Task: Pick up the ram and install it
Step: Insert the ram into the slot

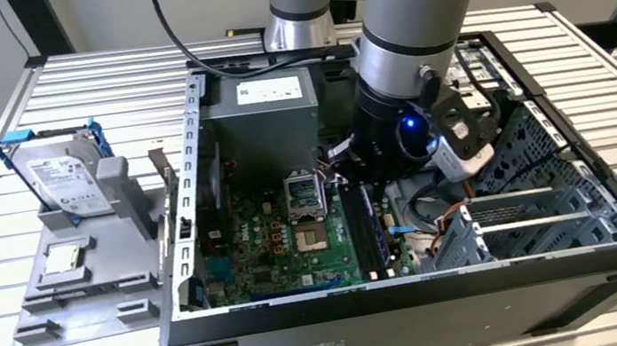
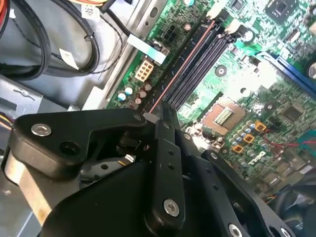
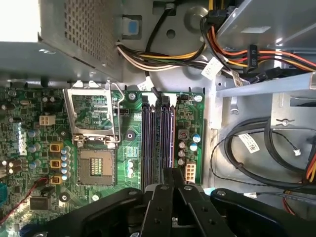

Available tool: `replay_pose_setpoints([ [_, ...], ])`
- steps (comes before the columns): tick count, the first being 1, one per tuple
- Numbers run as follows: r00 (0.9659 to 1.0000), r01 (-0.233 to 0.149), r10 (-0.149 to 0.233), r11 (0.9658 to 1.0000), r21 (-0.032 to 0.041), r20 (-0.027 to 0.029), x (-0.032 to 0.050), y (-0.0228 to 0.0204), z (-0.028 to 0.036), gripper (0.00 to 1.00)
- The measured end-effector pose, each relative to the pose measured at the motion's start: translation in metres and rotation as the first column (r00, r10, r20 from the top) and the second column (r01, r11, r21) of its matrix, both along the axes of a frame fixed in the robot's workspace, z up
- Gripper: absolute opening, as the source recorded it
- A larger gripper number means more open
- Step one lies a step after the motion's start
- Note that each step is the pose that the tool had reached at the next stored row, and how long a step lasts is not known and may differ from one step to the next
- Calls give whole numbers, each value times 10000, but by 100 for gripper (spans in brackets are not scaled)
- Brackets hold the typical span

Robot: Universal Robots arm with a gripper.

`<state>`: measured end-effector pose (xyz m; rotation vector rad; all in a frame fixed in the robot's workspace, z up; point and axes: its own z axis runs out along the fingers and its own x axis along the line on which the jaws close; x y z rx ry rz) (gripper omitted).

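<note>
The gripper [image 3: 170, 174] is low inside the open computer case [image 1: 419, 288], its fingers [image 2: 165, 118] closed together with nothing seen between them. Just beyond the fingertips the ram [image 2: 180, 69] sits in the black slots [image 3: 159, 136] of the motherboard [image 3: 94, 143].

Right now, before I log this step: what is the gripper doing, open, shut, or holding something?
Gripper: jaws drawn together over the memory slots of the motherboard; whether they pinch the ram cannot be told.
</note>
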<state>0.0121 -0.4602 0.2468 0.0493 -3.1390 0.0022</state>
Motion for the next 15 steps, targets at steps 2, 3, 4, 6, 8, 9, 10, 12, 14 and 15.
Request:
replay_pose_setpoints([
  [2, 9994, -359, 359, 9994, -2, 0, 0, 0, 0, 0],
  [3, 9986, -538, 538, 9986, -2, 0, 0, 0, 0, 0],
  [4, 9974, -718, 718, 9974, -3, 0, 0, 0, 0, 0],
  [6, 9942, -1076, 1076, 9942, -2, 0, 0, 0, 1, 0],
  [8, 9896, -1438, 1438, 9896, 0, 0, 0, 1, 2, 0],
  [9, 9868, -1621, 1621, 9868, -1, 1, 0, 0, 3, 0],
  [10, 9837, -1799, 1799, 9837, -2, 1, 0, 0, 4, 0],
  [12, 9771, -2127, 2127, 9771, -2, 3, 0, 0, 7, 0],
  [14, 9689, -2476, 2476, 9689, -4, 8, 0, 0, 9, 0],
  [15, 9643, -2650, 2650, 9643, -4, 10, 0, 0, 10, 0],
])
